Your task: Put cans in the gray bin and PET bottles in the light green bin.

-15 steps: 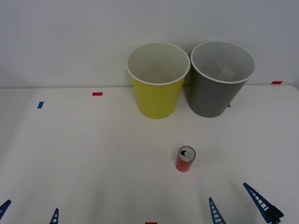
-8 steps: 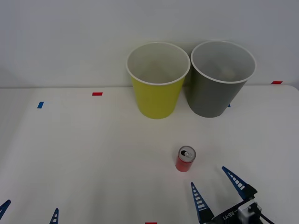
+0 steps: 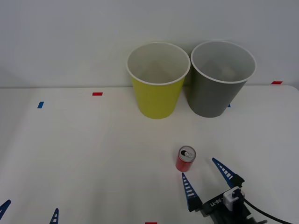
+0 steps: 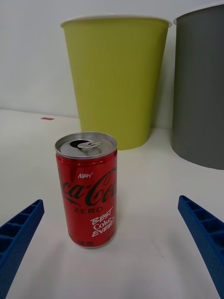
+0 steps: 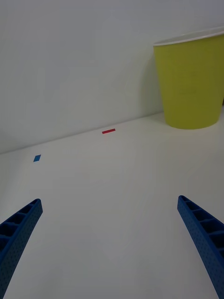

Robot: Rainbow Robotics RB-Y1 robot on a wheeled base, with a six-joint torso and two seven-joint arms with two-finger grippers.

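The red can (image 3: pixel 185 158) stands upright on the white table (image 3: pixel 93 154), well in front of the two bins and nearer the robot's right side. Its silver top shows the pull tab and an open mouth. Up close from the right wrist, the can (image 4: pixel 87 188) reads "NEW", "Coca-Cola ZERO" and "BEST COKE EVER?" in white and black lettering.

The right gripper (image 3: pixel 207 176) sits just in front of and to the right of the can, blue ribbed fingers spread wide and nothing between them; the can is just off its left fingertip, not touching it. The black gripper body carries writing starting "RB-Y1".

Against the back wall, the light green bin (image 3: pixel 158 80) and the gray bin (image 3: pixel 220 78) stand upright side by side, rims nearly touching, green on the left.

The left gripper (image 3: pixel 29 211) waits raised at the table's near left edge, fingers apart and empty. Small red tape (image 3: pixel 97 94) and blue tape (image 3: pixel 40 105) marks dot the table.
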